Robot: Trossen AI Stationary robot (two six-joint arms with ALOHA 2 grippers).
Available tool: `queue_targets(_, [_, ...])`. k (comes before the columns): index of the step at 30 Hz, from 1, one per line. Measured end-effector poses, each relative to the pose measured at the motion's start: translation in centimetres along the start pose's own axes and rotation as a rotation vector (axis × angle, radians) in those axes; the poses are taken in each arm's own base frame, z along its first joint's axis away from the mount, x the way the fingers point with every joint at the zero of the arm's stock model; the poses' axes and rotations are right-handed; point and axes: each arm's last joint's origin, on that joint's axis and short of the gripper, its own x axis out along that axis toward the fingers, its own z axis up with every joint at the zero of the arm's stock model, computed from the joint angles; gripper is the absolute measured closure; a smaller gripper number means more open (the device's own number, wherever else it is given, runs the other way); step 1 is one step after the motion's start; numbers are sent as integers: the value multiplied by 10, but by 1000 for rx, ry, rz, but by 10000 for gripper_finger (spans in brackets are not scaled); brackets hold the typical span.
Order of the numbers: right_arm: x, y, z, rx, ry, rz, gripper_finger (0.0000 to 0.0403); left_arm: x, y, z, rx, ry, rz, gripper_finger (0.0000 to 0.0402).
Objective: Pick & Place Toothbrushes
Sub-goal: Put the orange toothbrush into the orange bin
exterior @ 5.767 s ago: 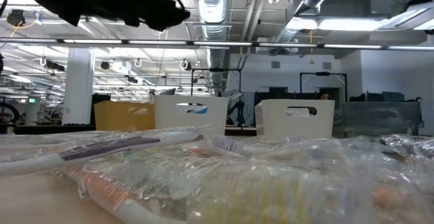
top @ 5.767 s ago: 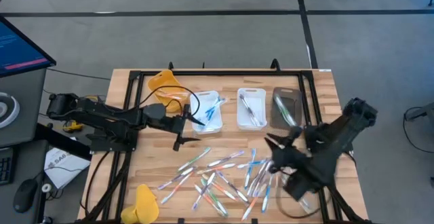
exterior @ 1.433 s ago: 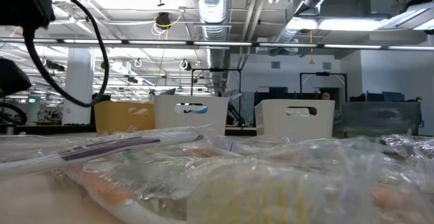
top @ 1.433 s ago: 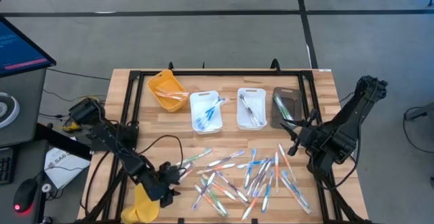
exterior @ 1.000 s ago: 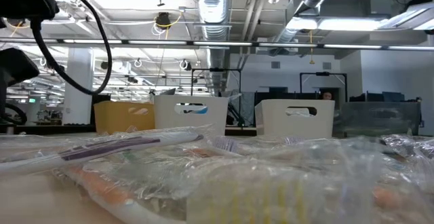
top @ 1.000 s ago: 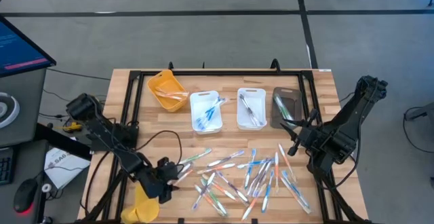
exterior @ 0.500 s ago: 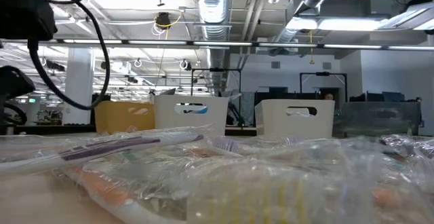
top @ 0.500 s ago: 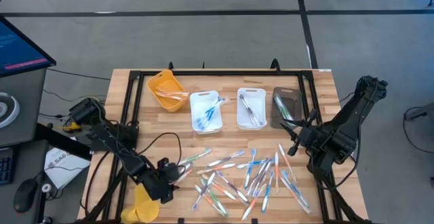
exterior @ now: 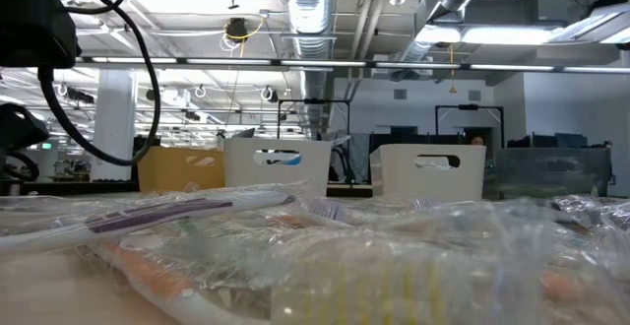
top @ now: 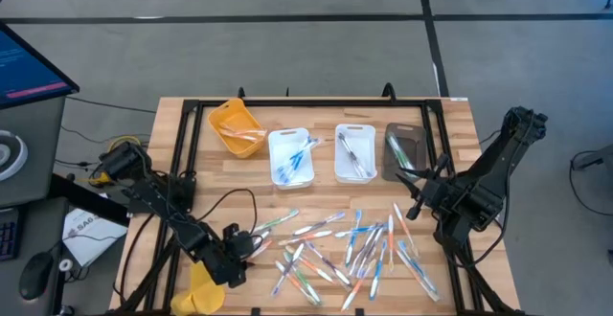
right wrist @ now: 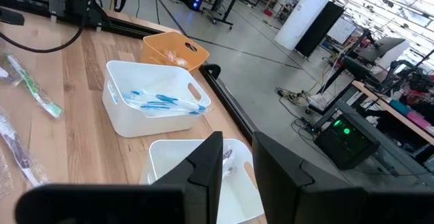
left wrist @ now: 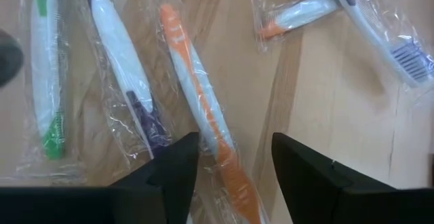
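Several wrapped toothbrushes [top: 335, 249] lie scattered on the near half of the wooden table [top: 460, 124]. My left gripper [top: 253, 245] hangs low over the pile's left end, pointing steeply down. It is open, and its fingers stand on either side of an orange-and-white toothbrush [left wrist: 201, 108] that lies flat in its clear wrapper. A purple-and-white one [left wrist: 122, 68] and a green-and-white one [left wrist: 45, 68] lie beside it. My right gripper [top: 414, 197] waits raised at the table's right, near the dark tray, with a narrow gap [right wrist: 237, 163] between its fingers and nothing in it.
Along the far side stand an orange tray [top: 237, 127], a white tray [top: 290, 157] with blue toothbrushes, a second white tray [top: 355, 152] with grey ones, and a dark tray [top: 406, 151]. A yellow object [top: 204, 287] lies at the near left corner. A black frame [top: 287, 102] borders the table.
My left gripper has sunk a long way toward the toothbrushes at the left end of the pile, staying open. The toothbrushes have not moved.
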Motion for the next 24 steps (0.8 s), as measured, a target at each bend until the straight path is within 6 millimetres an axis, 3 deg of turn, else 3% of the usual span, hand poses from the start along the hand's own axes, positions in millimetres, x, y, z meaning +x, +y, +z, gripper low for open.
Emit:
queue_targets(14, [0,0,0,9,-1,1,328,11,2,-5,66,29,32,383])
queue_targets(24, [0,2,1,28,2,8,328,1,2,1,69,37,-10,395])
